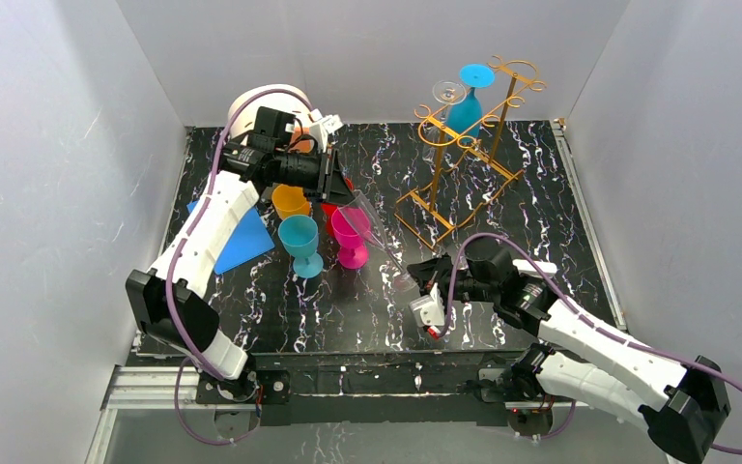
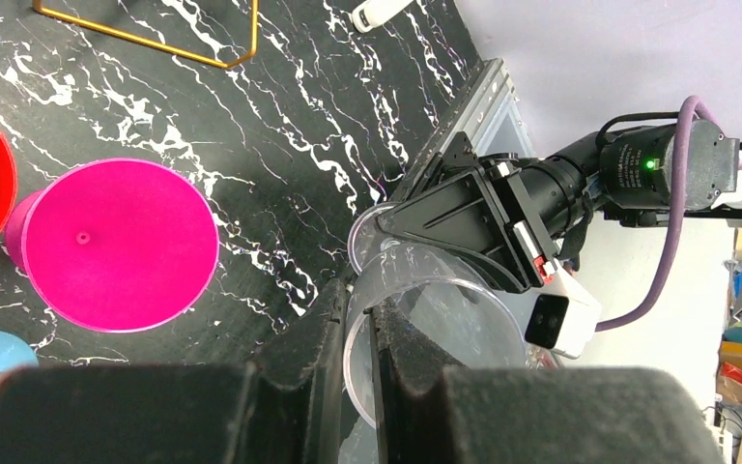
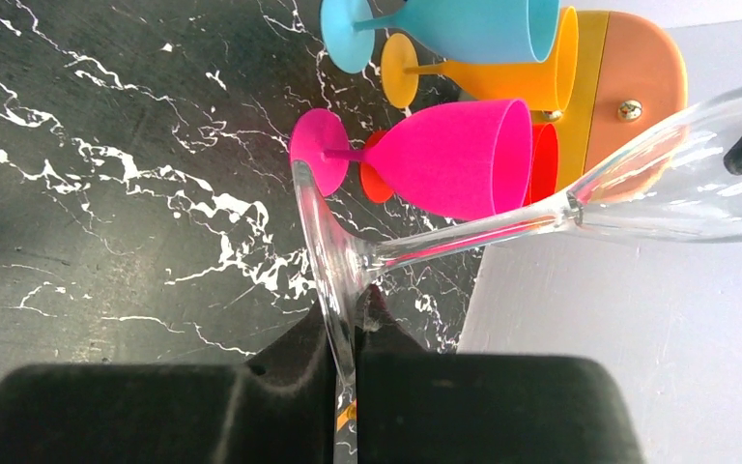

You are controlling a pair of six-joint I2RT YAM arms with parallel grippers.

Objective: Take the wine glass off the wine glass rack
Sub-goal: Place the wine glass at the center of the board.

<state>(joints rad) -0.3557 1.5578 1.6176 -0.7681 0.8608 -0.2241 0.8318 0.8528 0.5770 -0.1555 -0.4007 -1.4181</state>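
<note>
The clear wine glass point(image 1: 379, 237) was off the wine glass rack point(image 1: 464, 159). It hung in the air over the middle of the black marbled worktop point(image 1: 541, 222), well apart from the rack. In the top view it lay slanted, with its bowl toward 11 o'clock and its foot toward 5 o'clock.

The left claw point(image 2: 357, 329) was pinching the wall of the bowl at its rim, one finger inside the clear wine glass point(image 2: 425, 280) and one outside. The right claw point(image 3: 348, 338) was pressed together on the edge of the round foot. From there the stem of the glass point(image 3: 473, 227) ran off toward 3 o'clock in the right wrist view.

The golden wire rack stood at about 1 o'clock on the worktop. A blue glass point(image 1: 469, 101) hung upside down from its top rails, and a second clear glass point(image 1: 447, 94) hung just beside it at 9 o'clock.

A cluster of coloured glasses stood upright at about 10 o'clock from the worktop's centre. The pink glass point(image 1: 350, 232) was nearest the slanted stem, and the teal glass point(image 1: 299, 242) stood at its 9 o'clock. The orange glass point(image 1: 290, 200) and the red glass point(image 1: 330, 208) stood behind those two, toward 12 o'clock. A blue sheet point(image 1: 242, 242) lay flat beside the teal glass, partly under the left arm.
</note>
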